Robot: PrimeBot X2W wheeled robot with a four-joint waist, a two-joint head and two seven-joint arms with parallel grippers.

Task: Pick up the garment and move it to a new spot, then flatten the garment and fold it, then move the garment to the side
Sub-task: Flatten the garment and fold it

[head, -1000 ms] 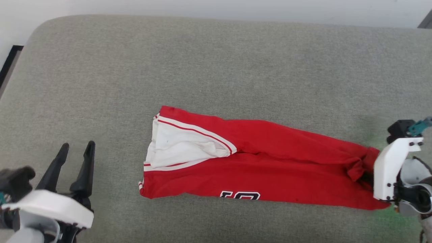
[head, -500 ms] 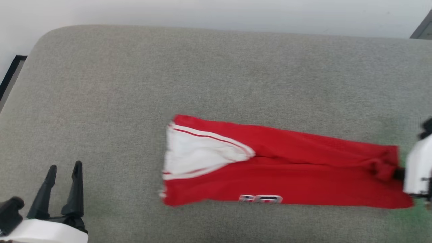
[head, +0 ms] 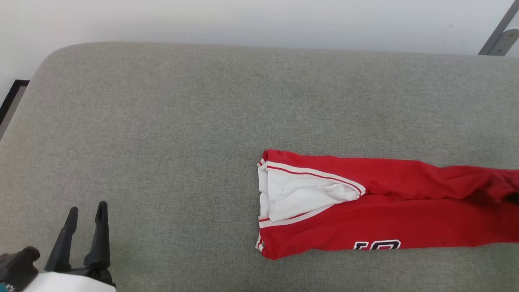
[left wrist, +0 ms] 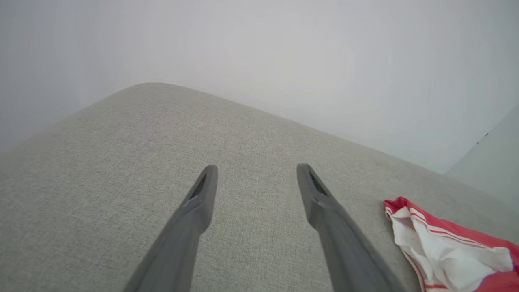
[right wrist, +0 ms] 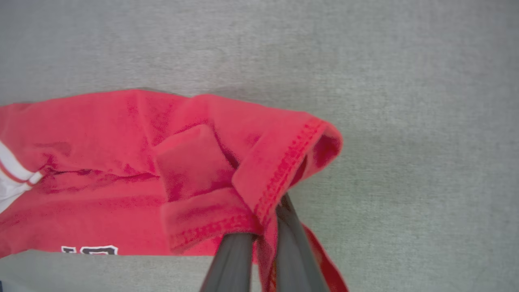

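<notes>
Head view: the garment (head: 405, 219) just slid toward the right edge of the cushion (head: 162, 121), so the sideways move looks underway. Left wrist: left gripper (left wrist: 256, 167) spread wide, holding nothing. Right wrist: right gripper (right wrist: 259, 239) clamped on the hem.

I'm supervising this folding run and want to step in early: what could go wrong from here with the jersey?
The right hand pinches only a bunched bit of hem on the jersey, so the cloth could slip out under a pull. The left hand is open and apart from the jersey, so the white-trimmed end lies free on the grey cushion; dragging may rumple or unfold it.
</notes>
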